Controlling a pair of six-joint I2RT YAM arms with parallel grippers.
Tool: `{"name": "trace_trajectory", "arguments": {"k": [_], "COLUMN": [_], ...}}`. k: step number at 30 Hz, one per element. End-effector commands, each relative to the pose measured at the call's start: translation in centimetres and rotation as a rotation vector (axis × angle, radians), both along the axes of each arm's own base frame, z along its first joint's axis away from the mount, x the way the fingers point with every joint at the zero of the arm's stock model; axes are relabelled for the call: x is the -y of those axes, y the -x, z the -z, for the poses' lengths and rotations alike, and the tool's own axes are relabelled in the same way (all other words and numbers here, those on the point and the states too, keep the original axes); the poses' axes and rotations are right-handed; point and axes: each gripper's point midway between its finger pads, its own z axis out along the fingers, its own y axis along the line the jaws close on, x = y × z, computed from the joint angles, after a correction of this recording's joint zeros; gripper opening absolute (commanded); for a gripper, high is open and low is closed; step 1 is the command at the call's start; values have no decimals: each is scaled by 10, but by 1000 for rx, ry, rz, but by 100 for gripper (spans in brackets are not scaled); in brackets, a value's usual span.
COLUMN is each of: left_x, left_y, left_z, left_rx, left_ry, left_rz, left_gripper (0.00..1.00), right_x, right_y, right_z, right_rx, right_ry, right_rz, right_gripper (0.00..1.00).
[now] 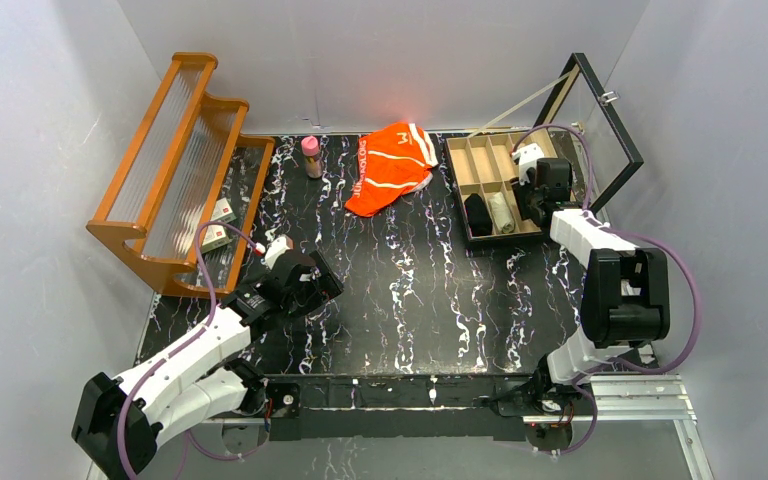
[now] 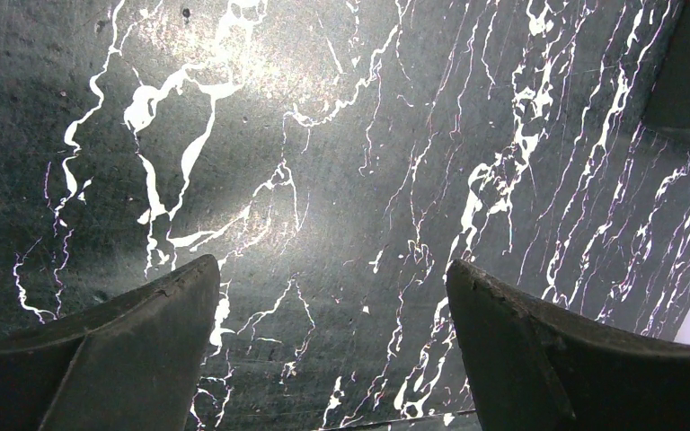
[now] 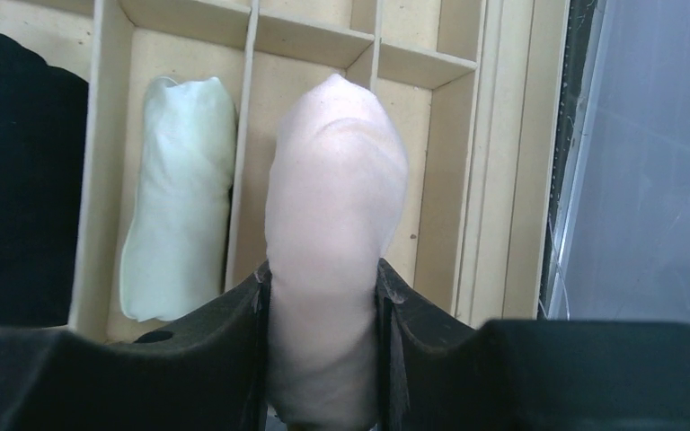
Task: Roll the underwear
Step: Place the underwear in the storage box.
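Grey walls [image 1: 380,50], blk marble-look table [image 1: 410,300], wooden rack [image 1: 175,170] at left

Rack [image 1: 175,170] far left, bottle [image 1: 311,157] right of it, loose underwear [image 1: 392,168] far centre, divided box [image 1: 482,160] far right, rolled underwear [image 3: 332,224] over its right compartment.

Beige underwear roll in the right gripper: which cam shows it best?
Right wrist. The beige underwear roll fills mid-frame, clamped in the right gripper over the wooden organizer. Top external: that gripper covers it. Left wrist: mostly the marble table and the open left gripper.
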Motion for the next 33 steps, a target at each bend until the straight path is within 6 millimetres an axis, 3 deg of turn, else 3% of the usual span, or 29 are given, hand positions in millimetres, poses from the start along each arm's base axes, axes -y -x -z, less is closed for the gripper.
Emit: {"name": "trace_trajectory", "arguments": {"k": [1,15,29,33], "left_x": [0,0,2,3], "left_y": [-5,-4,-3,-3], "left_z": [-9,0,4,5], "left_rx": [20,-4,-19,-21], "left_ry": [0,-14,-11,-12], "left_rz": [-6,-4,2,4], "left_gripper": [94,94,94,94], "right_x": [2,3,4,3], "right_y": [-18,-18,-18,-21], "right_z": [-17,21,36,29], "right_rx": [93,-4,-47,-34], "right_ry": [28,6,-7,-12], "right_rz": [-38,-36,-13,-16], "right_gripper": [2,18,40,54]}}
